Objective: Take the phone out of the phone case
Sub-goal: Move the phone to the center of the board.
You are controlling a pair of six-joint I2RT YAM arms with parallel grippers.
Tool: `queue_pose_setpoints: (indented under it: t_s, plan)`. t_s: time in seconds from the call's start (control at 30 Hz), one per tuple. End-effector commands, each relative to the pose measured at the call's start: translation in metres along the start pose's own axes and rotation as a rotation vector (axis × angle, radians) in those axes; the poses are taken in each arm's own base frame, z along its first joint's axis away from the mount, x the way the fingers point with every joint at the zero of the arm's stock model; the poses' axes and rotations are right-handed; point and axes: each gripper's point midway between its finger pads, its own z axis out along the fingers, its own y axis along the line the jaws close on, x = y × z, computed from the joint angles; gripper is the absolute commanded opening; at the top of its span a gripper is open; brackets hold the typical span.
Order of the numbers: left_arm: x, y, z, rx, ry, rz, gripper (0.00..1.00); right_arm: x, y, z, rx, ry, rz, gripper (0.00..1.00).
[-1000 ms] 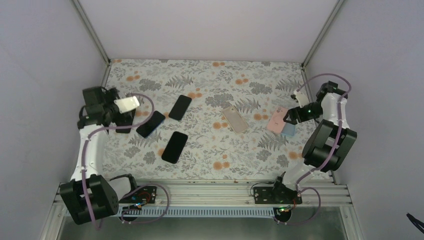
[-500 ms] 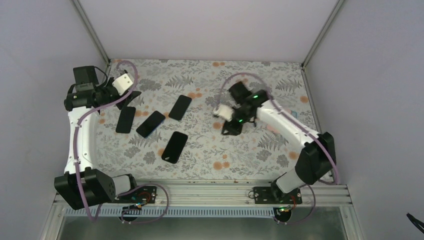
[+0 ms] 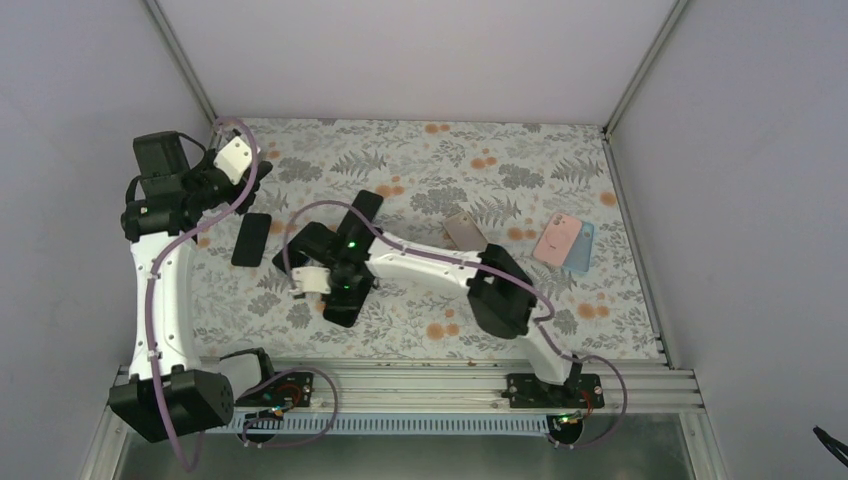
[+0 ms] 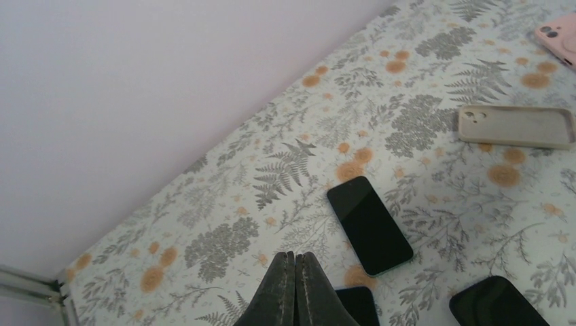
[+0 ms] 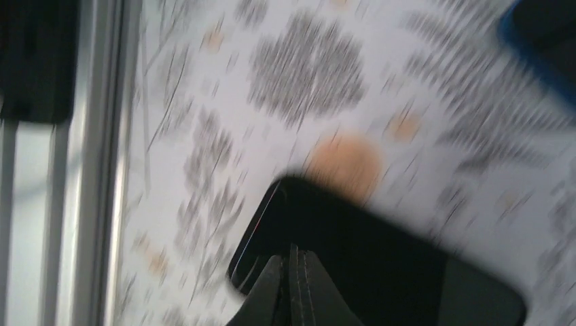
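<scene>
Several dark phones lie face up on the floral table (image 3: 430, 150). One phone with a blue case rim (image 3: 296, 243) is partly covered by my right arm; its blue edge (image 5: 536, 51) shows blurred at the top right of the right wrist view. My right gripper (image 3: 338, 288) (image 5: 293, 257) is shut and empty, low over a bare black phone (image 3: 346, 312) (image 5: 394, 265). My left gripper (image 3: 262, 172) (image 4: 295, 258) is shut on nothing, raised near the back left corner. A teal-rimmed phone (image 4: 369, 224) lies ahead of it.
A black phone (image 3: 251, 239) lies at the left and another (image 3: 362, 212) near the middle. A beige case (image 3: 468, 236) (image 4: 516, 125), a pink case (image 3: 553, 238) and a blue case (image 3: 581, 248) lie at the right. Walls close three sides.
My right arm swept from the far right across the table to the black phone at front left, shutting its gripper. My left gripper rose toward the back left and shut.
</scene>
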Motion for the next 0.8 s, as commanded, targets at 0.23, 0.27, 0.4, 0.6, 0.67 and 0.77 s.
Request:
queue_pose_setpoints:
  t_s: [0.23, 0.27, 0.4, 0.6, 0.67, 0.77]
  plan:
    - [0.010, 0.011, 0.001, -0.098, 0.005, -0.038, 0.02, -0.048, -0.044, 0.052, 0.075, -0.022, 0.011, 0.04]
    - [0.011, 0.011, 0.001, -0.097, 0.006, -0.039, 0.02, -0.045, -0.043, 0.056, 0.069, -0.015, 0.013, 0.04]
    - [0.013, 0.014, 0.005, -0.095, 0.015, -0.045, 0.02, -0.035, -0.034, 0.059, 0.046, 0.001, 0.016, 0.04]
    - [0.012, 0.016, 0.007, -0.093, 0.002, -0.057, 0.02, -0.005, -0.017, 0.053, 0.024, 0.072, 0.014, 0.04]
    - [0.011, 0.015, 0.007, -0.088, -0.004, -0.065, 0.02, 0.009, -0.011, 0.049, 0.017, 0.105, 0.013, 0.04]
    - [0.013, 0.014, 0.009, -0.077, -0.004, -0.074, 0.02, 0.029, -0.003, 0.041, 0.018, 0.154, 0.011, 0.04]
